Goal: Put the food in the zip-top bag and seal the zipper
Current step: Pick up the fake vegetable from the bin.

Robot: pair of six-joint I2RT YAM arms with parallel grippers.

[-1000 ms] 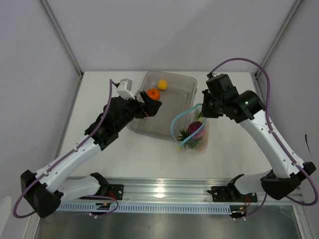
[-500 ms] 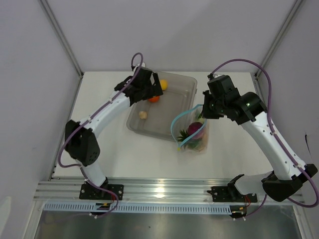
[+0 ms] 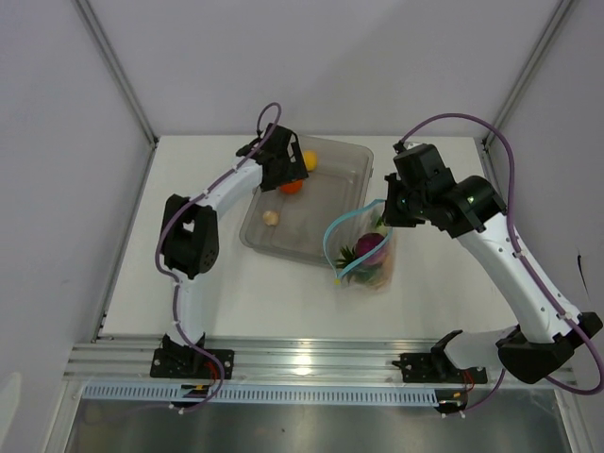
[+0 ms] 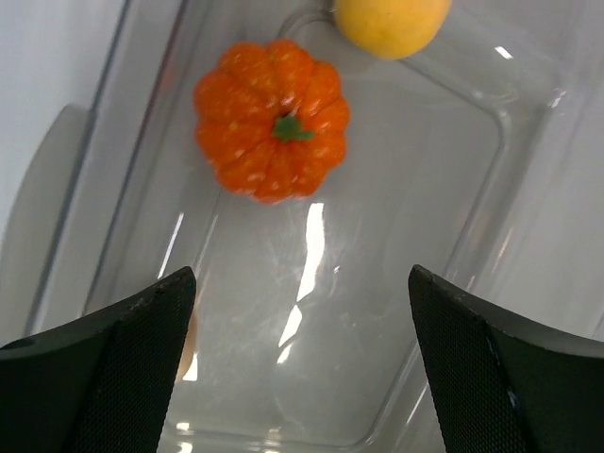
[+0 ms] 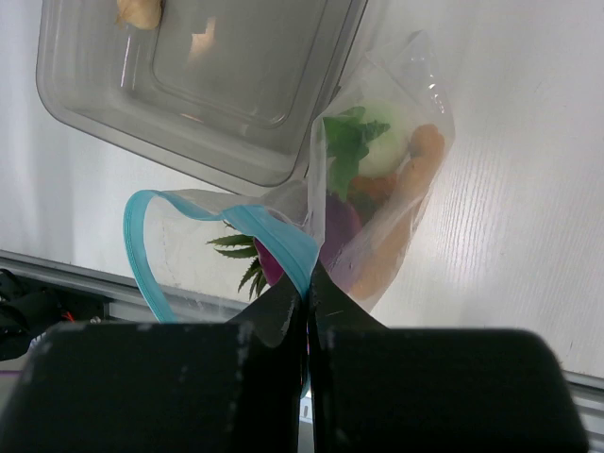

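The tray is smooth, glossy clear plastic; the pumpkin is shiny and ridged. The zip-top bag is thin, crinkly clear plastic, the white tabletop matt and faintly grained.

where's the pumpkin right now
The pumpkin lies in the tray, in its left half in the top view, next to the lemon and just ahead of the open left claw.

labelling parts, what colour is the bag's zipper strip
Light blue. The zipper strip shows best in the right wrist view.
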